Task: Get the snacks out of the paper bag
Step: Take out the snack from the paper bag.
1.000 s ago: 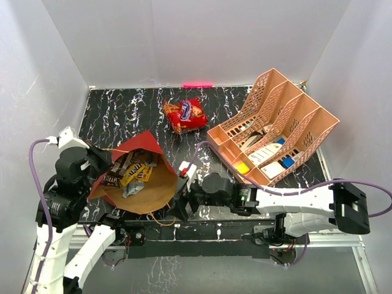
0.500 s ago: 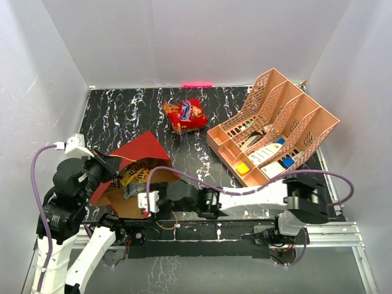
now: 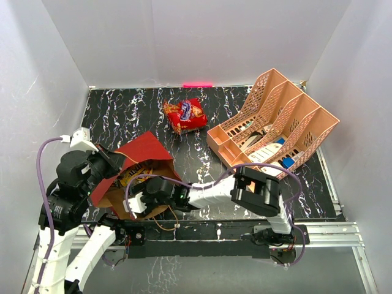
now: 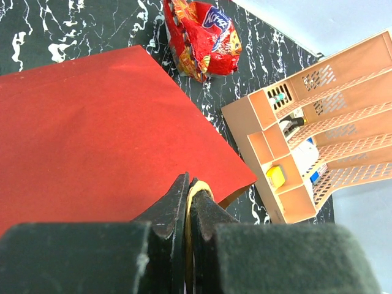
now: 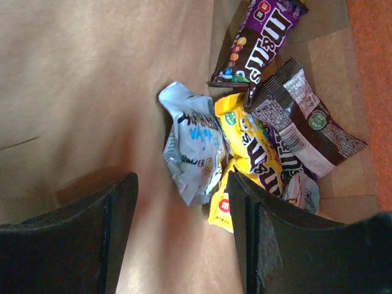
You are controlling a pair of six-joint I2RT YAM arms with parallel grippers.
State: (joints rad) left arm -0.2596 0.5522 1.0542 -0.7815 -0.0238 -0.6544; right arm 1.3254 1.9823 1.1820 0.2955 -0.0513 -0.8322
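Two arms [image 3: 208,195] reaching, left end effector [image 4: 188,184] pinching paper bag [image 4: 92,122] handle, right end effector [image 5: 182,180] spread inside above snacks [image 5: 248,150]

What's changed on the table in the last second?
The right gripper swung left from the near centre into the mouth of the paper bag, fingers open above the candy packets. The left gripper, shut on the bag's handle, shifted slightly, turning more red side up. The chip bag and organizer stayed put.
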